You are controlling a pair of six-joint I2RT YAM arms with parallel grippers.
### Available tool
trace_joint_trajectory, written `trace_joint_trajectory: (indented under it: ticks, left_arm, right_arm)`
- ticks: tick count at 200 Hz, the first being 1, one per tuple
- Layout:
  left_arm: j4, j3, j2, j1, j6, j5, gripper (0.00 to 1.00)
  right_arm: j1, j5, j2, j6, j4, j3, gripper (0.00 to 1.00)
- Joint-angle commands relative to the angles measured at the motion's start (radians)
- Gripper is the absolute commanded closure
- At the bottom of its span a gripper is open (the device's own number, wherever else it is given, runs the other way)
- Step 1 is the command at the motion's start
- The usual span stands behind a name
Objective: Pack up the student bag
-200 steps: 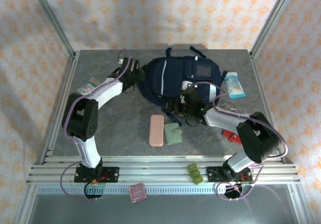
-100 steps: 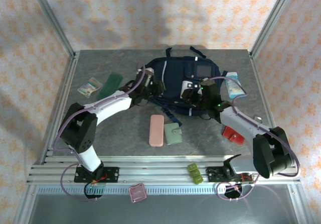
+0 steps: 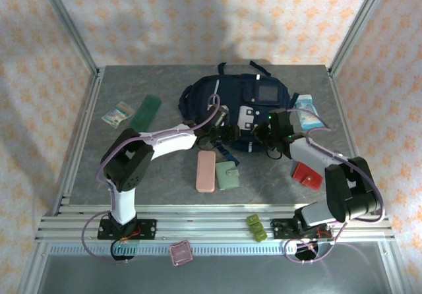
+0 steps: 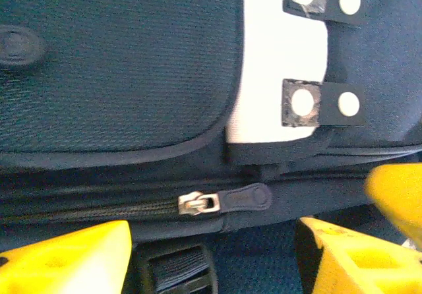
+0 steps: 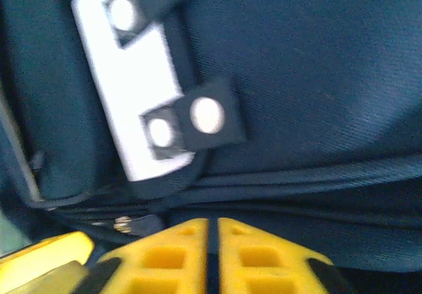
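Lying just ahead of both jaws, student bag (image 3: 227, 93)

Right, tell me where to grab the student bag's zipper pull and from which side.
Pinch the dark pull tab, not the small metal slider. The tab lies flat along the zipper line on the student bag, pointing right in the left wrist view, so probably come in from the near side, where the open left hand sits, closing on its two long edges.
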Motion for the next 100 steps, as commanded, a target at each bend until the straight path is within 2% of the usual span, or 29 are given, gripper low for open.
trace_joint_trajectory:
  ticks: [1, 27, 47, 73, 100]
  left_arm:
    - [-0.062, 0.078, 0.060, -0.021, -0.022, -0.037, 0.31]
    - [-0.126, 0.156, 0.132, -0.038, -0.031, -0.085, 0.29]
    - [-0.196, 0.218, 0.192, -0.043, -0.048, -0.142, 0.30]
    - [-0.281, 0.281, 0.257, -0.053, -0.054, -0.239, 0.39]
    - [-0.318, 0.307, 0.308, -0.052, -0.048, -0.279, 0.48]
  right_arm:
    - [0.000, 0.045, 0.034, 0.041, 0.039, -0.053, 0.93]
    - [-0.001, 0.016, 0.089, 0.081, 0.117, -0.106, 0.99]
    - [-0.001, -0.016, 0.124, 0.105, 0.173, -0.144, 1.00]
    - [-0.001, -0.022, 0.134, 0.113, 0.200, -0.169, 1.00]
    - [-0.001, -0.020, 0.129, 0.111, 0.204, -0.176, 1.00]
